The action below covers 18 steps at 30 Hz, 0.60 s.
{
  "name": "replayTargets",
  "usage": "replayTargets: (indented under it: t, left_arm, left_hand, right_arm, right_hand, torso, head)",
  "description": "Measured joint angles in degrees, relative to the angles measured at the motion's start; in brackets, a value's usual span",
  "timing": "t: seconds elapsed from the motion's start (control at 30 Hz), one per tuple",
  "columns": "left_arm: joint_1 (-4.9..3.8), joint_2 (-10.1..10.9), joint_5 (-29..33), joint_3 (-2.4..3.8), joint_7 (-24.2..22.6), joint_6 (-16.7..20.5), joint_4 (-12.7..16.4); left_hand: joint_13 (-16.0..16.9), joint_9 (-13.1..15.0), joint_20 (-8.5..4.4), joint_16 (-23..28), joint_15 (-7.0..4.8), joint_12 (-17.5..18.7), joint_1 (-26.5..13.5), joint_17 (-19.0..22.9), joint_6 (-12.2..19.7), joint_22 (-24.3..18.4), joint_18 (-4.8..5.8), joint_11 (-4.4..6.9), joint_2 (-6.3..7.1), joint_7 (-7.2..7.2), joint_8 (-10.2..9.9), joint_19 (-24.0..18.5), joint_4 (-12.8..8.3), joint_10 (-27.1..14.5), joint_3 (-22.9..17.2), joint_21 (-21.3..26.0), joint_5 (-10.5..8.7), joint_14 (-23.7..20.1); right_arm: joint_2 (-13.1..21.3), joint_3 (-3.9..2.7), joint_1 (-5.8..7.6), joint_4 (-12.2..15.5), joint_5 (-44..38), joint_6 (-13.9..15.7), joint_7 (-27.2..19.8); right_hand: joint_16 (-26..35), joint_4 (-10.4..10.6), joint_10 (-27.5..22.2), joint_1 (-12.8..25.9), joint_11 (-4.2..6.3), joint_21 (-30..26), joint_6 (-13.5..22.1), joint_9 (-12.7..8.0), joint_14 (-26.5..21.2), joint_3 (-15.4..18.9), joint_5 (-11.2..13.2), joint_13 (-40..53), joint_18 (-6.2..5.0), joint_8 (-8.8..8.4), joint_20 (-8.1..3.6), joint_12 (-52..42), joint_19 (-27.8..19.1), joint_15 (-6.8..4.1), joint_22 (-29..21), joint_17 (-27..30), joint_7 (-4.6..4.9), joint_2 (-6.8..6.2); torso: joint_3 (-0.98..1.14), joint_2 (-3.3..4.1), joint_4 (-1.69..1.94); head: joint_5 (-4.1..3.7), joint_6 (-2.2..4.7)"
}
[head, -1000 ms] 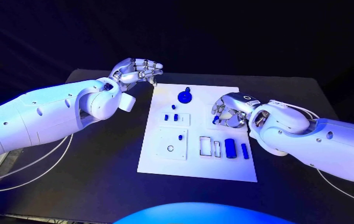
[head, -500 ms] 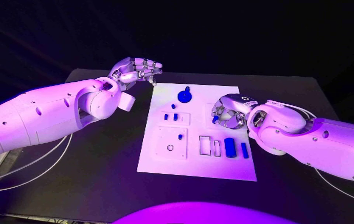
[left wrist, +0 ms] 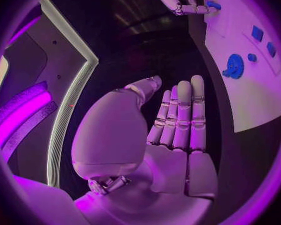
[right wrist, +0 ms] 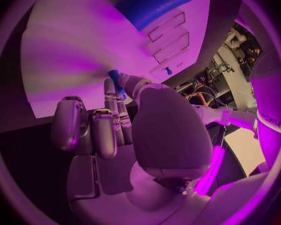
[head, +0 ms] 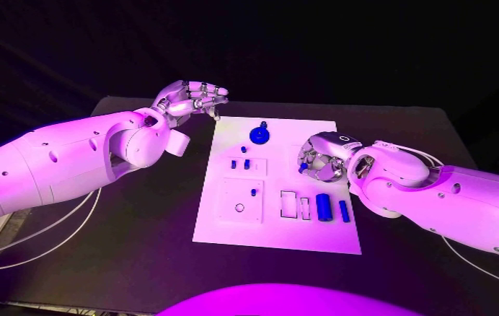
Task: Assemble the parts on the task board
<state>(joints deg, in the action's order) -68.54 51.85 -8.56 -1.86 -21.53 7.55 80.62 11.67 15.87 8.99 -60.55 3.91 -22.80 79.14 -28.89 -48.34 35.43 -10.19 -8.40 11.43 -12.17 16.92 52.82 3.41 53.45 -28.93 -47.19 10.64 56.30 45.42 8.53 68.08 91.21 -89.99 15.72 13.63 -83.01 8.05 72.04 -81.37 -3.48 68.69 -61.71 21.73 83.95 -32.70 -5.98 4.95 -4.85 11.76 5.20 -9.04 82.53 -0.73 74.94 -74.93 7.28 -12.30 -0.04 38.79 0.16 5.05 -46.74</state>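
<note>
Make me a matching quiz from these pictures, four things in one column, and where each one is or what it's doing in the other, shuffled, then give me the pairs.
Things
1. left hand
2. right hand
3. round blue part
4. blue cylinder

Places or states
A. lies near the task board's near edge
B. pinches a small blue piece over the board's right side
C. holds nothing, off the board's far left corner
D. sits near the board's far edge

Pairs: 1-C, 2-B, 3-D, 4-A

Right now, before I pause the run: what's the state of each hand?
Left hand: open, holding nothing.
Right hand: pinching a small blue part.
</note>
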Motion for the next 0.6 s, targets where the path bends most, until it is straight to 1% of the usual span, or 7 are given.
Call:
replayTargets:
  t: [0.07,0.2,0.3,0.33,0.37,0.5,0.6]
  left_arm:
    - [0.00,0.00,0.00,0.00,0.01,0.00,0.00]
    - [0.00,0.00,0.00,0.00,0.02,0.00,0.00]
    - [0.00,-0.02,0.00,0.00,0.02,0.00,0.00]
    - [0.00,-0.02,0.00,0.00,0.02,0.00,-0.01]
    - [0.00,-0.03,0.00,0.00,0.02,0.00,-0.02]
    - [0.00,-0.08,0.00,0.00,0.03,0.00,-0.10]
    - [0.00,-0.11,0.00,0.00,0.04,0.00,-0.18]
  left_hand:
    - [0.00,0.00,0.00,0.00,0.00,0.00,0.00,0.04,0.00,0.00,0.00,0.00,0.00,0.00,0.00,0.00,0.00,0.00,0.00,0.00,0.00,0.00]
    - [0.00,0.00,0.00,0.00,0.00,0.00,0.00,0.03,0.00,0.00,0.00,0.00,0.00,0.00,0.00,0.00,0.00,0.00,0.00,0.00,0.00,0.00]
    - [0.00,0.00,0.00,0.00,0.00,0.00,0.00,0.03,0.00,0.00,0.00,0.00,0.00,0.00,0.00,0.00,0.00,0.00,0.00,0.00,0.00,0.00]
    - [0.00,0.00,0.00,0.00,0.00,0.00,0.00,0.03,0.00,0.00,0.00,0.00,0.00,0.00,0.00,0.00,0.00,0.00,0.00,0.00,0.00,0.00]
    - [0.00,0.00,0.00,0.00,0.00,0.00,0.00,0.03,0.00,0.00,0.00,0.00,0.00,0.00,0.00,0.00,0.00,0.00,0.00,0.13,0.00,0.00]
    - [0.00,0.00,0.00,0.00,0.00,0.00,0.00,0.03,0.00,0.00,0.00,0.00,0.00,0.00,0.00,0.00,0.00,0.00,0.00,0.21,0.00,0.00]
    - [0.00,0.00,0.00,0.00,0.00,0.00,0.00,0.03,0.00,0.01,0.00,0.00,0.00,0.00,0.00,0.00,0.00,0.00,0.00,0.21,0.00,0.00]
  right_arm:
    - [0.00,0.00,-0.03,0.00,-0.04,0.14,0.03]
    - [0.10,0.09,-0.12,0.21,-0.08,0.73,0.06]
    - [0.33,0.13,-0.19,0.60,-0.09,1.48,0.08]
    - [0.44,0.13,-0.19,0.77,-0.09,1.75,0.08]
    - [0.57,0.13,-0.18,0.96,-0.09,2.03,0.08]
    - [1.27,0.10,0.17,1.96,0.04,3.07,0.08]
    - [2.05,-0.11,0.85,3.21,0.39,3.90,0.06]
  right_hand:
    - [-0.26,-0.85,1.10,0.27,0.69,0.62,-0.59,0.32,0.03,-1.04,1.40,0.53,0.00,0.47,-0.28,-0.22,0.28,-0.27,0.00,0.00,-0.38,0.38]
    - [-0.26,-1.80,2.49,0.16,0.93,1.51,-1.19,0.32,0.09,-1.98,1.56,0.74,0.00,0.47,-0.59,0.01,0.58,-0.33,-0.01,0.00,-0.81,0.97]
    - [-0.40,-2.29,2.90,0.47,1.13,1.71,-1.21,0.30,0.09,-2.45,1.70,0.97,0.09,0.47,-0.70,0.11,0.70,-0.73,-0.01,0.01,-0.83,1.56]
    - [-0.47,-2.40,3.08,0.54,1.13,1.79,-1.22,0.30,0.09,-2.56,1.70,1.04,0.71,0.47,-0.78,0.12,0.78,-0.73,-0.01,0.01,-0.83,1.62]
    - [-0.47,-2.52,3.20,0.61,1.03,1.98,-1.22,0.30,0.09,-2.68,1.70,1.09,0.90,0.47,-0.78,0.18,0.78,-0.73,-0.01,0.01,-0.84,1.70]
    - [-0.47,-2.77,3.22,0.89,1.02,1.98,-1.23,0.27,0.09,-2.58,1.42,1.13,0.90,0.46,-0.78,0.34,0.78,-0.73,-0.01,0.01,-0.85,1.97]
    - [-0.47,-2.93,3.45,0.98,1.18,1.98,-1.23,0.27,0.09,-2.74,1.42,1.20,0.90,0.47,-0.78,0.57,0.78,-0.72,-0.01,0.01,-0.85,2.06]
  torso:
    - [-0.01,0.00,0.01]
    - [-0.01,-0.01,0.02]
    - [-0.01,-0.01,0.03]
    - [-0.01,-0.01,0.03]
    - [-0.01,-0.01,0.03]
    - [-0.01,-0.04,0.03]
    - [-0.04,-0.05,0.02]
  head:
    - [-0.05,-0.02]
    - [-0.08,-0.03]
    - [-0.14,-0.04]
    - [-0.14,-0.04]
    - [-0.15,-0.04]
    - [-0.19,-0.04]
    - [-0.19,-0.04]
